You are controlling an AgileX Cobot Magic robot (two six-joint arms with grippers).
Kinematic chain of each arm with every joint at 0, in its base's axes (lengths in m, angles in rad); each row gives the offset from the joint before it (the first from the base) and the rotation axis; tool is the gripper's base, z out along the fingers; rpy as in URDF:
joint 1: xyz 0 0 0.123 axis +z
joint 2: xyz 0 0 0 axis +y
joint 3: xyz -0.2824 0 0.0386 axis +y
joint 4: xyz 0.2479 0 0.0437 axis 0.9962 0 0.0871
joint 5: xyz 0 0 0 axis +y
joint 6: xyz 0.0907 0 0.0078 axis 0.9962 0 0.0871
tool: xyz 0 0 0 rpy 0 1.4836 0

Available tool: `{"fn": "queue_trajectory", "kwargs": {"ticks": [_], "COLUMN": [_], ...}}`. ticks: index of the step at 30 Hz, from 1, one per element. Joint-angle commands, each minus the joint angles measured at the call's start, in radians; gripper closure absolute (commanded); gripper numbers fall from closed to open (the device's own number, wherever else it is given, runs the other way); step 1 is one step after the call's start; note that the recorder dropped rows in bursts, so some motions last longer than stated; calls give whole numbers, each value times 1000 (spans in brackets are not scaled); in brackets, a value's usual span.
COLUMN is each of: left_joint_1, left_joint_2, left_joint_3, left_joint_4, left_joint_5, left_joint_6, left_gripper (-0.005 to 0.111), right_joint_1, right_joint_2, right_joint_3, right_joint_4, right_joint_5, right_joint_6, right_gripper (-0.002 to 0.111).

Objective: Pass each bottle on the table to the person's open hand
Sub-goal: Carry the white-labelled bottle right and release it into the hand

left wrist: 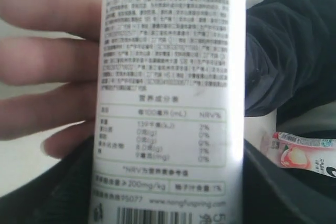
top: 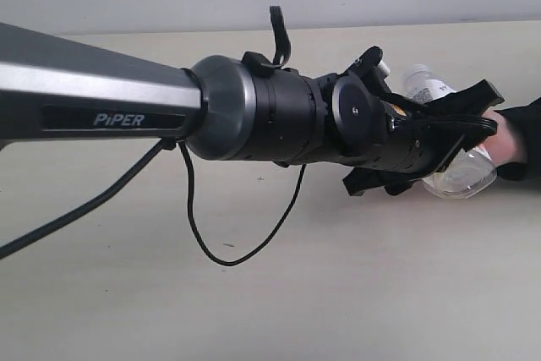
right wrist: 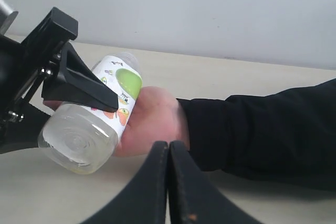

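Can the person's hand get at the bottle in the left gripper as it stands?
Likely yes: the bottle already lies against the hand, with fingers behind its label. The left gripper clamps it across the sides, and the shut right gripper sits apart.

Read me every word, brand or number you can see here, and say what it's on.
"PiPER": on the arm.
"www.nongfuspring.com": on the bottle.
"NRV%": same bottle.
"200mg/kg": same bottle.
The dense small print above and the pink label are too blurred to read.
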Motion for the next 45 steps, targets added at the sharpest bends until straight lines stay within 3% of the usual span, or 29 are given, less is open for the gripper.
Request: {"fn": "queue_trajectory", "kwargs": {"ticks": [1,11,20,28,36,45], "left_joint_1": [-4,-2,0,0,0,46], "left_joint_2": [-2,-2,-2,-2,-2,-67], "left_joint_3": [2,2,2,2,2,2], "left_joint_4": [-6,-6,-2,37,37,48], "left_joint_5": [-13,-67,-129,-110,-82,89], "left_joint_6": [26,72,85,88,88,209], "left_gripper": [105,61,55,30,27,27], "right_joint_1": [-5,-5,-5,-5,-5,-5], "right_joint_2": [-6,-6,-6,-6,-6,-6], "right_joint_3": [5,5,5,5,5,5], "right_joint_4": [-1,-1,-1,-1,-1,-1], "right_joint_5": [-7,-7,-7,-7,-7,-7], "right_joint_6": [0,0,0,0,0,0], "right_gripper": [108,108,108,108,108,108]}}
